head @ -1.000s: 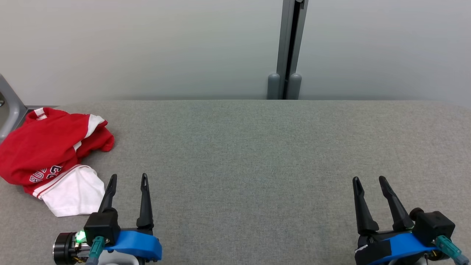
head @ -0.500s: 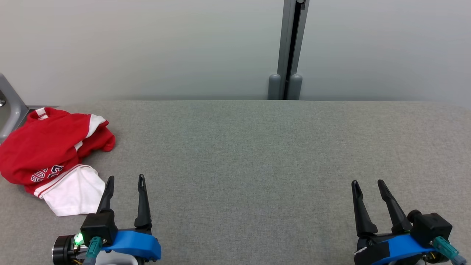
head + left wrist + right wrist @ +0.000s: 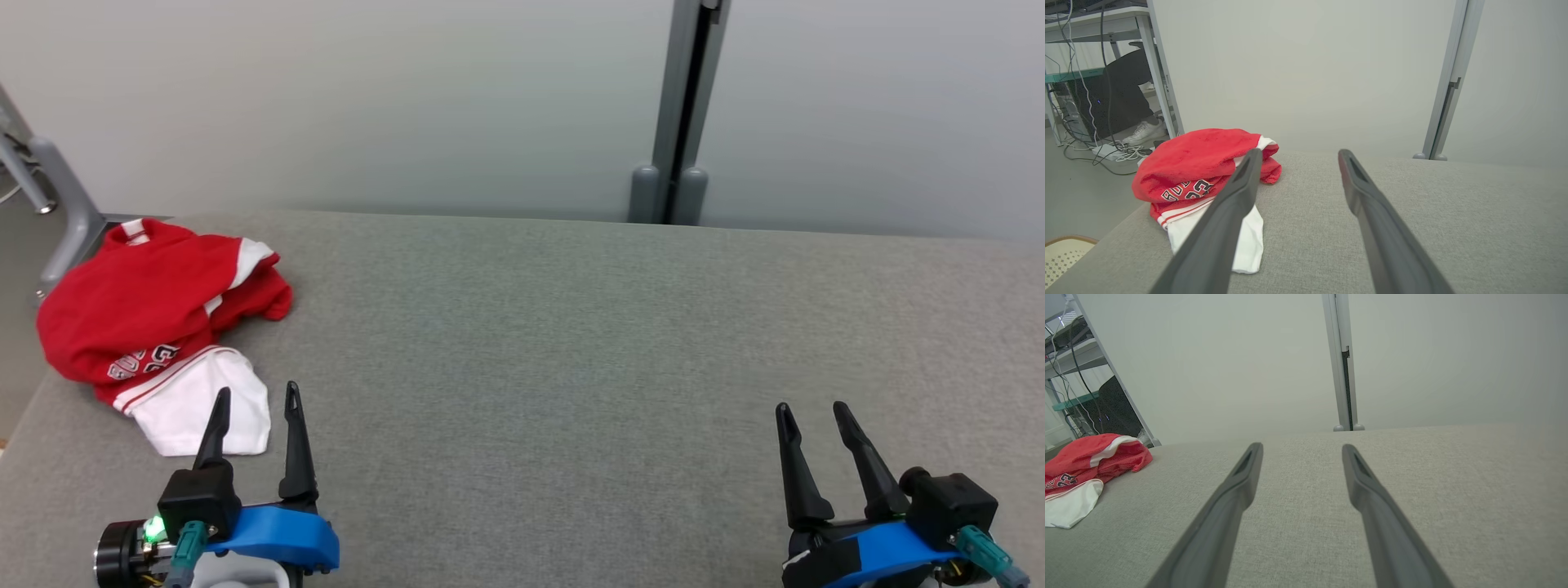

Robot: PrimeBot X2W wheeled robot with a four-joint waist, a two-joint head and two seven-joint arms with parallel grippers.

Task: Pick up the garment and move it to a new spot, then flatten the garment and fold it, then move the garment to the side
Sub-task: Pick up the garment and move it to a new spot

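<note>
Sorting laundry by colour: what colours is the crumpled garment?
The garment is red with white parts, clearest in head view.

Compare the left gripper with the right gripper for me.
The left gripper is beside the crumpled garment; the right gripper is far from it over bare grey surface. Left gripper's fingers point straight up the head view; right gripper's lean left. Both open, empty.

You've got a grey fabric table (image 3: 571, 327), a plain pale wall (image 3: 367, 98) behind it, and a grey post (image 3: 682, 106) splitting the panels. Off left: metal desk (image 3: 1098, 20), cables (image 3: 1114, 153) on grey floor (image 3: 1081, 196), someone's white shoe (image 3: 1143, 131).
</note>
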